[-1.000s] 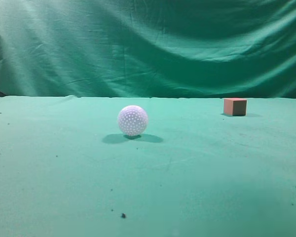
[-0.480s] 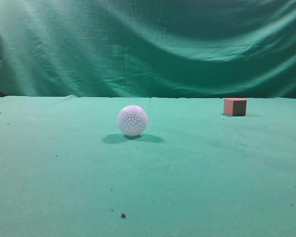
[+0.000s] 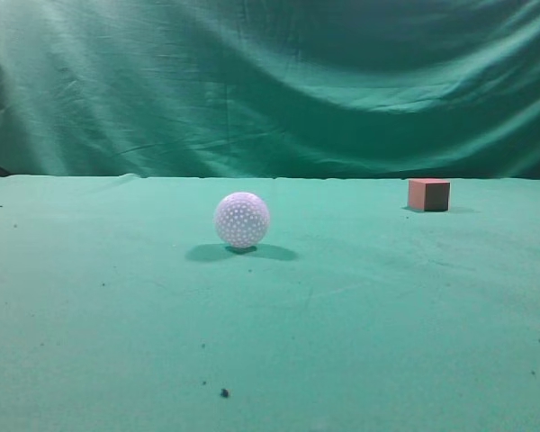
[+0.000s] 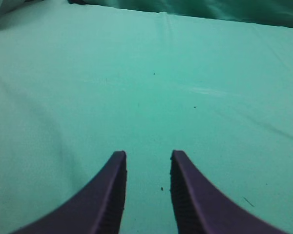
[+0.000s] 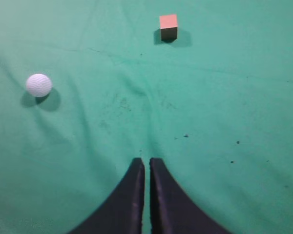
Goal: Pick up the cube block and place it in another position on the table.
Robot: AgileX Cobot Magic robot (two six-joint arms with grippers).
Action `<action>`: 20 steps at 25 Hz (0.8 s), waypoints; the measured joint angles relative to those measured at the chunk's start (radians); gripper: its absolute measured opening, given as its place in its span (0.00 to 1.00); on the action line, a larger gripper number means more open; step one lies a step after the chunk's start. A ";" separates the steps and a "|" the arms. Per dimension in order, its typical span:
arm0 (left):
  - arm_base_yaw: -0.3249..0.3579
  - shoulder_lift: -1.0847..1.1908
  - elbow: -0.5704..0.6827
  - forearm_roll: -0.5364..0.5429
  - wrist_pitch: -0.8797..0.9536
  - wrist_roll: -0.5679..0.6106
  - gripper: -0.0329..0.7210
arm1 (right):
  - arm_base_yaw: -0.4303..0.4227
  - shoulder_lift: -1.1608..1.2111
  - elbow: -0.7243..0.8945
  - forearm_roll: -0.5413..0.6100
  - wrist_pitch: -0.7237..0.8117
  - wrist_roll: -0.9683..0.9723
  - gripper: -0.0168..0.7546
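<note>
You have the table (image 3: 117, 315) spread wide under green cloth with a few dark specks, and a wrinkled green curtain (image 3: 270, 81) hanging behind its far edge. Your left gripper (image 4: 147, 163) hovers over bare cloth with its fingers apart and nothing between them. Left of centre sits the white dimpled ball (image 3: 242, 220). Your right gripper (image 5: 147, 165) is pressed nearly together, only a thin slit showing, and holds nothing. In its wrist view the cube block (image 5: 168, 26) lies ahead and slightly right, well apart from the fingertips. In the exterior view the cube block (image 3: 428, 194) rests flat near the table's far edge on the right, one corner edge turned toward the camera; being a cube, it shows no long axis. Open cloth surrounds it in front and on both sides.
</note>
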 joint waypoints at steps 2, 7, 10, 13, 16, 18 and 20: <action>0.000 0.000 0.000 0.000 0.000 0.000 0.39 | -0.003 -0.022 0.032 -0.048 -0.057 -0.002 0.02; 0.000 0.000 0.000 0.000 0.000 0.000 0.39 | -0.110 -0.195 0.222 -0.092 -0.318 -0.005 0.02; 0.000 0.000 0.000 0.000 0.000 0.000 0.39 | -0.191 -0.320 0.391 -0.092 -0.474 -0.005 0.02; 0.000 0.000 0.000 0.000 0.000 0.000 0.39 | -0.261 -0.445 0.542 -0.090 -0.586 0.020 0.02; 0.000 0.000 0.000 0.000 0.000 0.000 0.39 | -0.301 -0.562 0.664 -0.088 -0.625 0.056 0.02; 0.000 0.000 0.000 0.000 0.000 0.000 0.39 | -0.307 -0.616 0.731 -0.080 -0.635 0.065 0.02; 0.000 0.000 0.000 0.000 0.000 0.000 0.39 | -0.307 -0.624 0.787 -0.068 -0.642 0.083 0.02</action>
